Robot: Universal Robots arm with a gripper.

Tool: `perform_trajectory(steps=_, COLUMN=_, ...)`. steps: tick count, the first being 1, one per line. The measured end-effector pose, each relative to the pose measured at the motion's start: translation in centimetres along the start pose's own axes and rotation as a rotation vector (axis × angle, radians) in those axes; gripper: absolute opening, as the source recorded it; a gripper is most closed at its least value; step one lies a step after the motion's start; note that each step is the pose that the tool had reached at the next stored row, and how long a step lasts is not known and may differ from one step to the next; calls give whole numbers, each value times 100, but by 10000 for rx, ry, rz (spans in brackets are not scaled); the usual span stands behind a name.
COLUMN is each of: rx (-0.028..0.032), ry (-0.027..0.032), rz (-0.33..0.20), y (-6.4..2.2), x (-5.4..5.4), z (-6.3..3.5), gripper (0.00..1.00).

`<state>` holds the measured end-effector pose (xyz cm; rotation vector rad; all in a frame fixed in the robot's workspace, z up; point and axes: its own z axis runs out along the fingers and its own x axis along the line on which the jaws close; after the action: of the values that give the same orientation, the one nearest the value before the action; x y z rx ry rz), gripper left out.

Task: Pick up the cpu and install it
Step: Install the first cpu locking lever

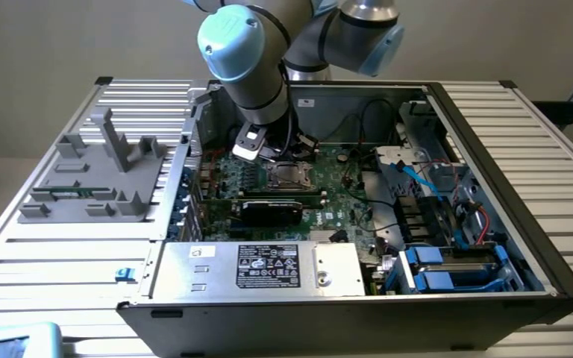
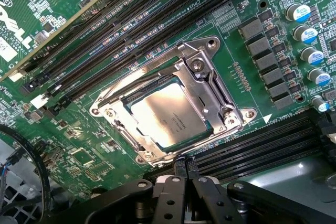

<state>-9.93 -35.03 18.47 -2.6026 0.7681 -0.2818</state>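
Look at the wrist view and you find the cpu (image 2: 169, 116) lying flat inside the socket frame (image 2: 210, 85) on the green motherboard (image 2: 79, 129), its silver top facing up and the faint print on it too fine to read. The metal frame surrounds it on all sides, and part of the chip's edge is tucked under the frame's rim, so you cannot tell how fully it is seated. The hand (image 2: 185, 167) sits just beside the socket with its two fingertips pressed together, closed on nothing. Its black linkage is cut off by the picture's edge. Long black memory slots (image 2: 131, 22) run alongside the socket.

In the exterior view the arm (image 1: 257, 67) reaches down into the open computer case (image 1: 486, 149), and the hand shows below its grey wrist. You can make out the socket (image 1: 289, 177) below it, but the chip within is too small to tell apart. A black expansion card (image 1: 277, 207) sits nearer the camera. A grey plastic holder (image 1: 98, 175) rests on the slatted surface (image 1: 57, 257) at the exterior view's left.
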Motion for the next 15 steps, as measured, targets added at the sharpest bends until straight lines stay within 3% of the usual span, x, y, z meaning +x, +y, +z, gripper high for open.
perform_trajectory(steps=15, rx=-1, ry=5, rz=10, y=-4, x=8, z=3, gripper=12)
